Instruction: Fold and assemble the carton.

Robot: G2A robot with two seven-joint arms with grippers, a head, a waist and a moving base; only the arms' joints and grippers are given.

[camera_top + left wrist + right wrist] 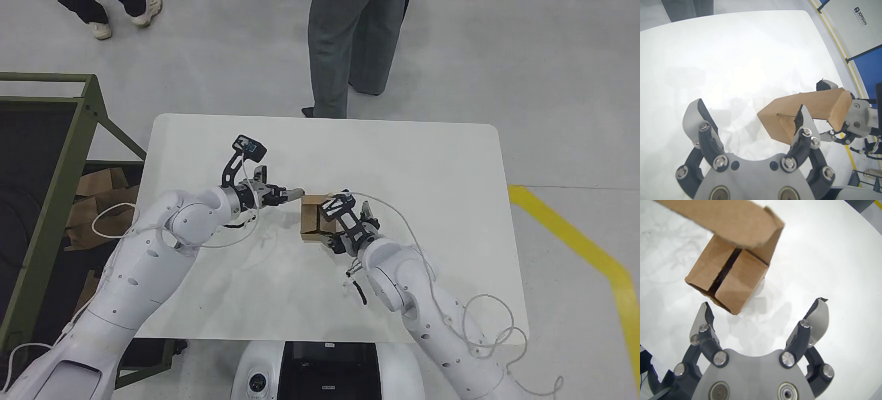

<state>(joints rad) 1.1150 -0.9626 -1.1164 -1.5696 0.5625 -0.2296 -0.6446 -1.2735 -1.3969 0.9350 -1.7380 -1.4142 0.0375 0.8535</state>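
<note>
Resting between the wide-open, empty left hand [751, 104] and right hand [762, 302], the carton [734, 275] aims its split-flap end at the latter.

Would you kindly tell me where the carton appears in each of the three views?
Top view: the carton sits at the middle of the white table.
Left wrist view: the carton lies past the left gripper.
Right wrist view: the carton lies just ahead of the right gripper.
Shared landmark: the white table.
</note>
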